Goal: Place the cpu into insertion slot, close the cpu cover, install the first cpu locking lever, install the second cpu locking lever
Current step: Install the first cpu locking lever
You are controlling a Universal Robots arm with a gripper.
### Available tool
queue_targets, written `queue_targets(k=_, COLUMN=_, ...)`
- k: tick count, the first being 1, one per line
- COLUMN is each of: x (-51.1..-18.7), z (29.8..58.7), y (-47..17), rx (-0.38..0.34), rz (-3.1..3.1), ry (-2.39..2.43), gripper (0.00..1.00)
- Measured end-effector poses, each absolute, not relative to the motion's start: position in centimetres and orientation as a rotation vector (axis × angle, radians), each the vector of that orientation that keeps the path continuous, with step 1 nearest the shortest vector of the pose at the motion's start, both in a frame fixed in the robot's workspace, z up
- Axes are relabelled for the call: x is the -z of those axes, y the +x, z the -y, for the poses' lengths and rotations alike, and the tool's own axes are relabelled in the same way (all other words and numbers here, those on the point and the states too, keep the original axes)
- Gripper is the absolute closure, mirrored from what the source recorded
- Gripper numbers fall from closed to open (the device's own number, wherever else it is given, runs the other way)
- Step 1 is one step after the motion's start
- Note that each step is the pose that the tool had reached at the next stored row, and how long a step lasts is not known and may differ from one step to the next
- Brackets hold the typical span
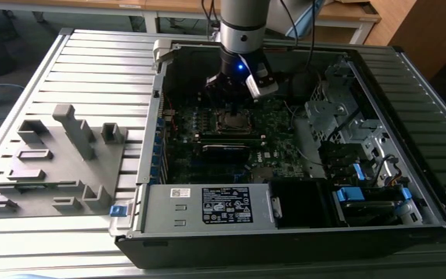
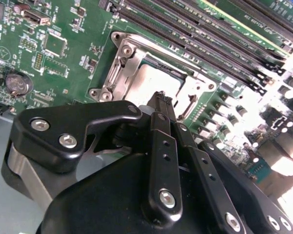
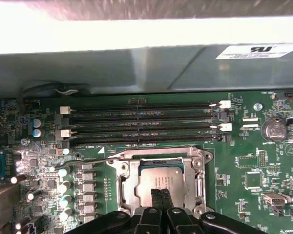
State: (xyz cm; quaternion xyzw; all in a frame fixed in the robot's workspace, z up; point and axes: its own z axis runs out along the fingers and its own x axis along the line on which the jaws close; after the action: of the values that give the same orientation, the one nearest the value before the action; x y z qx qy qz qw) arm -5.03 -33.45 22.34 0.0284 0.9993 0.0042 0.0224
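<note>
The insertion slot [image 1: 234, 121] sits mid-motherboard inside the open computer case. The cpu [image 3: 158, 174] lies in it, its silver-grey top [image 2: 151, 80] showing through the cut-out of the cpu cover [image 3: 124, 183]. The cover [image 2: 118, 68] lies flat over the socket. A thin metal locking lever [image 3: 83, 162] runs out from one corner of the socket along the board. My gripper [image 3: 161, 194] hangs right above the cpu, its two black fingers pressed together with nothing between them; it is also in the second wrist view [image 2: 161, 97] and the exterior view [image 1: 233, 103].
Long black memory slots [image 3: 141, 122] run beside the socket. A labelled power supply box [image 1: 207, 206] fills the case's near side, with drive bays and blue clips [image 1: 362, 192] on the exterior view's right. A grey fixture tray [image 1: 60, 163] lies outside the case on the exterior view's left.
</note>
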Motion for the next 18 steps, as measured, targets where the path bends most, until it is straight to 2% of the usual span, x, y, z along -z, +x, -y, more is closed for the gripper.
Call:
queue_targets(k=7, x=-23.6, z=33.5, y=-5.0, rx=-0.013, rz=-3.096, ry=0.088, gripper=0.89)
queue_targets(k=18, x=-23.7, z=33.5, y=-5.0, rx=-0.013, rz=-3.096, ry=0.088, gripper=0.89)
